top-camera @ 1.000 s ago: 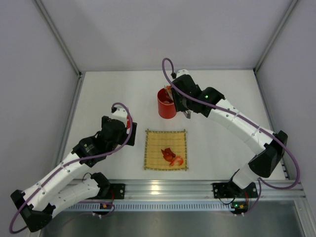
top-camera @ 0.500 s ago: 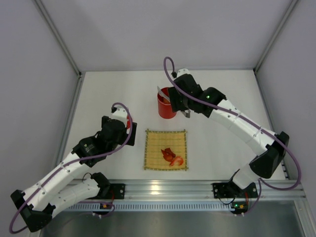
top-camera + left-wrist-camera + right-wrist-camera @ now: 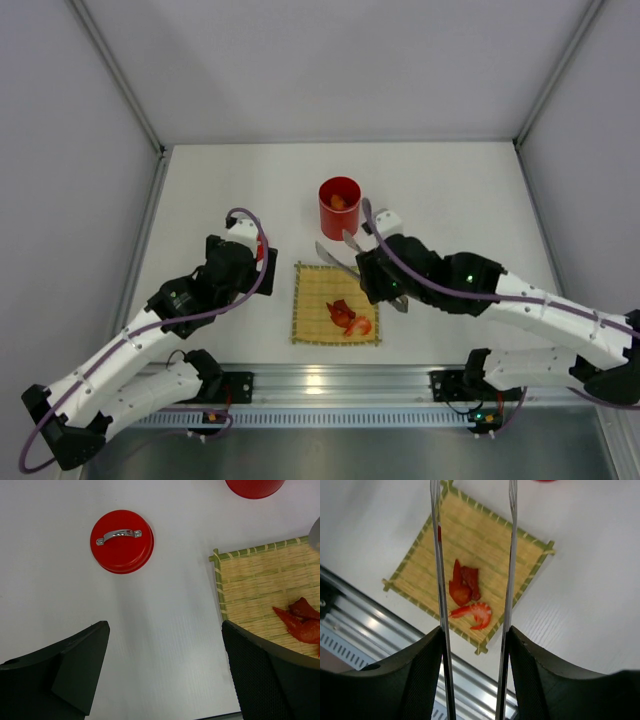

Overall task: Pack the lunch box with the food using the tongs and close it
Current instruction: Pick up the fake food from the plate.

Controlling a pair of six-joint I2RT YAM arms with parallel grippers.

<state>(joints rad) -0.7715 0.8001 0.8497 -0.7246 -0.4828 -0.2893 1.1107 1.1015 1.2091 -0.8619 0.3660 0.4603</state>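
Only the left wrist view shows the red lid (image 3: 121, 541) whole: it lies flat, silver handle up, off the bamboo mat's (image 3: 480, 545) far-left corner. From above, the left arm hides most of it. One open lunch box (image 3: 340, 215) stands beyond the mat's far edge with an orange piece (image 3: 340, 202) inside. On the mat lie two touching dark red chunks (image 3: 462, 582) and one curled shrimp-like piece (image 3: 476, 614). The right gripper (image 3: 475, 630) clamps one pair of tongs (image 3: 438, 555) above the mat, arms spread, nothing between them. The left gripper (image 3: 165, 645) gapes empty.
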